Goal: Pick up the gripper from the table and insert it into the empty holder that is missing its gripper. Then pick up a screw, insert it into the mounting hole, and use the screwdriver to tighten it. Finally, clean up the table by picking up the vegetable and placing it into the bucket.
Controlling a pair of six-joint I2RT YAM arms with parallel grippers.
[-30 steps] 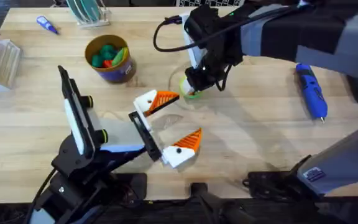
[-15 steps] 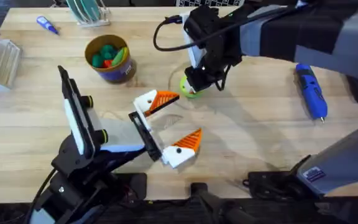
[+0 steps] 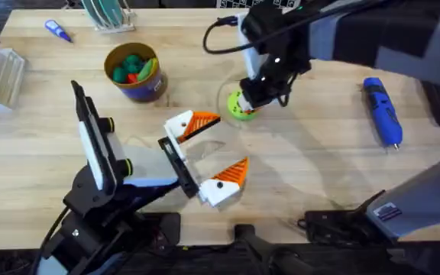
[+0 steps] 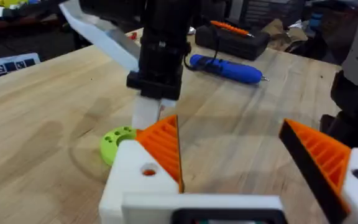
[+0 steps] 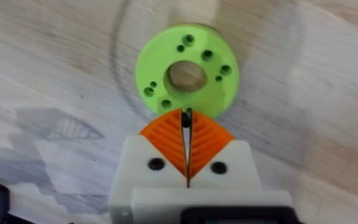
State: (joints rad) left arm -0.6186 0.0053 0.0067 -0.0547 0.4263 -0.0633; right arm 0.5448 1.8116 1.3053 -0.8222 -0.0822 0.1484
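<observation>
1. Overhead: right gripper (image 3: 260,93) hung w/ its tips at the green disc (image 3: 241,105), mid-table toward the far edge. Screwdriver (image 3: 382,111) lay near the table's right edge. Bucket (image 3: 135,72) w/ veg inside stood far-left of centre. Left gripper (image 3: 205,158) sat spread wide near the front edge, both orange tips on.
2. Left wrist: left gripper's fingers (image 4: 163,148) were well apart, gripping nothing; green disc (image 4: 118,142) lay beyond them, screwdriver (image 4: 226,68) farther back.
3. Right wrist: right gripper (image 5: 186,118) was pinched closed, orange pads (image 5: 167,140) touching, a tiny dark thing at the tips, prob. a screw but too small to tell, over the disc (image 5: 186,75) rim.
</observation>
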